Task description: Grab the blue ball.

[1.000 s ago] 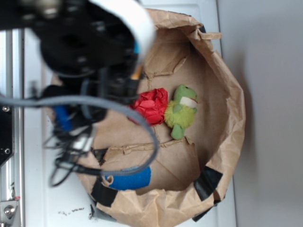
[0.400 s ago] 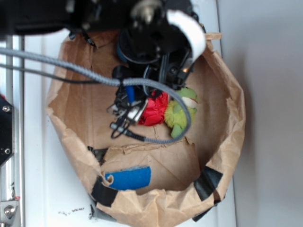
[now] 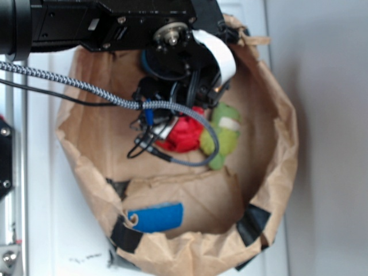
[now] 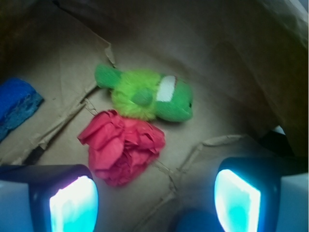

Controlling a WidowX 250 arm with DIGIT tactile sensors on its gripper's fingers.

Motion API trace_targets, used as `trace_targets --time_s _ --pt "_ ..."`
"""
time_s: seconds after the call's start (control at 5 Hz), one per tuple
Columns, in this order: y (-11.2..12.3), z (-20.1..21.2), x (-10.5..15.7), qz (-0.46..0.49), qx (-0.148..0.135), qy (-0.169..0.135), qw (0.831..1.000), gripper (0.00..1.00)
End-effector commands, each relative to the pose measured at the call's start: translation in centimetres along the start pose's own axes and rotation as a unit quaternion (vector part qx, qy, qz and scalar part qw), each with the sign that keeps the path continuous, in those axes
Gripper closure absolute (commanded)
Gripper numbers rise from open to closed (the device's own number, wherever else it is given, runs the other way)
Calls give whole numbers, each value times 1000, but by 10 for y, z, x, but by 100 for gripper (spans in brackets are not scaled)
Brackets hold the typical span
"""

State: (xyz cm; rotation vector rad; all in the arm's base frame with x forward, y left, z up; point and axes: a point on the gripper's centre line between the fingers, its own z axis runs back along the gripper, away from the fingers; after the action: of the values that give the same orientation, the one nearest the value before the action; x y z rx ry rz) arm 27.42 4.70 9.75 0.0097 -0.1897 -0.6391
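A wide brown paper bag (image 3: 276, 144), its rim rolled down and patched with black tape, lies open on a white surface. The exterior view looks straight down into it.

The black robot arm (image 3: 115, 23) reaches in from the upper left and covers the upper middle of the bag. A braided grey cable (image 3: 75, 86) loops from the arm across the bag's floor, and thinner black wires hang beside it.

On the creased brown paper floor, near the middle, lies a fuzzy green plush toy (image 4: 145, 96) with a white patch on its head. A crumpled red paper wad (image 4: 123, 145) is touching it on one side. In the exterior view the arm and its cable overlap part of both. A flat deep-blue sponge block (image 3: 156, 217) lies well apart from them, close to the bag's lower rim beside a strip of black tape; the wrist view catches only its corner at the left edge.

The gripper (image 4: 154, 203) hangs inside the bag with its jaws spread wide and nothing between them. Its two fingers (image 4: 72, 205) glow pale cyan at the bottom corners of the wrist view.

The blue ball (image 4: 198, 221) shows as a dark blue rounded shape at the very bottom edge of the wrist view, between the fingers and nearer the right one, blurred and cut off by the frame. It sits apart from the red wad. In the exterior view the arm hides most of it.
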Motion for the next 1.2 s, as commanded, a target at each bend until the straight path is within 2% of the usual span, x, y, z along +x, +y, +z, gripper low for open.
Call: trace_targets --time_s 0.0,0.2,0.4,1.0 --pt "9 13 -12 -47 24 -15 998 0" --pt "14 -1 -23 -71 71 6 995 0" --pt "7 7 -30 -106 73 -4 992 0" --pt "7 7 -30 -106 73 -4 992 0"
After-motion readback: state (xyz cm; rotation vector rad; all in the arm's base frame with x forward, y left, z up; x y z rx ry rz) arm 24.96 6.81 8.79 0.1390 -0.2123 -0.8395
